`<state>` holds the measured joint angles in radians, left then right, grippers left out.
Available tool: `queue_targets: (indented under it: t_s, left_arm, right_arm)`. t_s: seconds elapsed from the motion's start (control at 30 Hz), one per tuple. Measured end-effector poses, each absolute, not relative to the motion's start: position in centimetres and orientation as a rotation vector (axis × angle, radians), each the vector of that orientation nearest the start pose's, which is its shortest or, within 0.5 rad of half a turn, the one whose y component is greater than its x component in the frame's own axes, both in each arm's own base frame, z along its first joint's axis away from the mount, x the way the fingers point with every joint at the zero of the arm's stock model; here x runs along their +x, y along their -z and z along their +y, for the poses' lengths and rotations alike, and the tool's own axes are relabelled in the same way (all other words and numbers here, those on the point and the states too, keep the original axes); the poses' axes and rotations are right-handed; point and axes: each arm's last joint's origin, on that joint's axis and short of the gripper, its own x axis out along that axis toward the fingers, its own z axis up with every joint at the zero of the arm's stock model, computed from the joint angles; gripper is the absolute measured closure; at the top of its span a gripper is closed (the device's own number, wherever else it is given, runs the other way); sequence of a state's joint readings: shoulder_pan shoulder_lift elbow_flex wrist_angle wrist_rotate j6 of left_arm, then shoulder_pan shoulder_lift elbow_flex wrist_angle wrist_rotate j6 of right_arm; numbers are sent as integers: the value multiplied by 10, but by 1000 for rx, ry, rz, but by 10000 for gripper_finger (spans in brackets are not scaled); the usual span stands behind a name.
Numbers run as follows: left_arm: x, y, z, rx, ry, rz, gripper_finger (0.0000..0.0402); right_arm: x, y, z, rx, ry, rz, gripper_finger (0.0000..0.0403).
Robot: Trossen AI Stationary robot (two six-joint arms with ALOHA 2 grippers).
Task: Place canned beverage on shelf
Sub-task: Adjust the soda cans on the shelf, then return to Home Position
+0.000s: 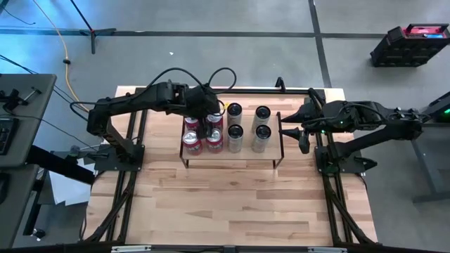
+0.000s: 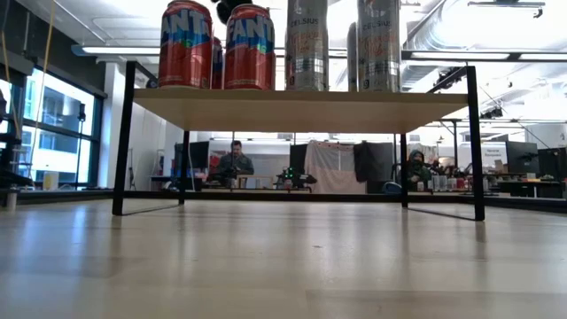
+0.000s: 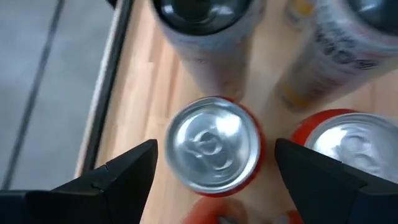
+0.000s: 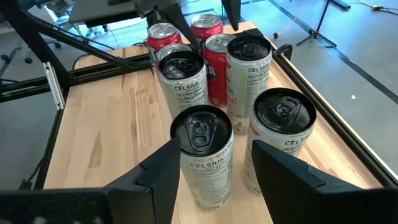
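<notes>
The shelf (image 1: 235,159) stands mid-table on thin black legs, its board (image 2: 301,111) carrying several red Fanta cans (image 2: 186,44) on its left half. My left gripper (image 3: 214,149) hovers open above them, pointing steeply down. Its fingers (image 3: 127,174) flank the silver top of one red can (image 3: 214,146), which stands upright on the board in the far row (image 1: 215,119), with a gap on each side. My right gripper (image 1: 292,131) waits open just outside the shelf's right end rail, with nothing between its fingers (image 4: 163,177).
Several white Celsius cans (image 1: 261,130) stand on the shelf's right half, the nearest (image 4: 202,155) just ahead of my right gripper. More red cans (image 3: 348,143) crowd the flanked one. Bare wood (image 1: 232,204) stretches toward the near edge. People sit in the room beyond (image 2: 235,162).
</notes>
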<state>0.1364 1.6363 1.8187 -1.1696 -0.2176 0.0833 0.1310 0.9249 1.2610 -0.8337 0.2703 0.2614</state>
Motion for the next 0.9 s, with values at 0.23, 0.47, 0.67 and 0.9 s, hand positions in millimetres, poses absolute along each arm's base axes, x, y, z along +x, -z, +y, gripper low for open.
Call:
queue_targets:
  t_s: [0.23, 0.47, 0.67, 0.9]
  left_arm:
    - [317, -386, 47, 98, -229, 1018, 88]
    - [318, -385, 44, 97, -211, 1020, 88]
    - [319, -385, 43, 96, -214, 1012, 88]
    - [317, -396, 43, 97, -221, 975, 88]
  right_arm:
    - [156, -406, 13, 157, 199, 466, 219]
    - [156, -406, 13, 157, 199, 466, 219]
    - [156, -406, 13, 157, 199, 466, 219]
    - [156, -406, 13, 157, 199, 466, 219]
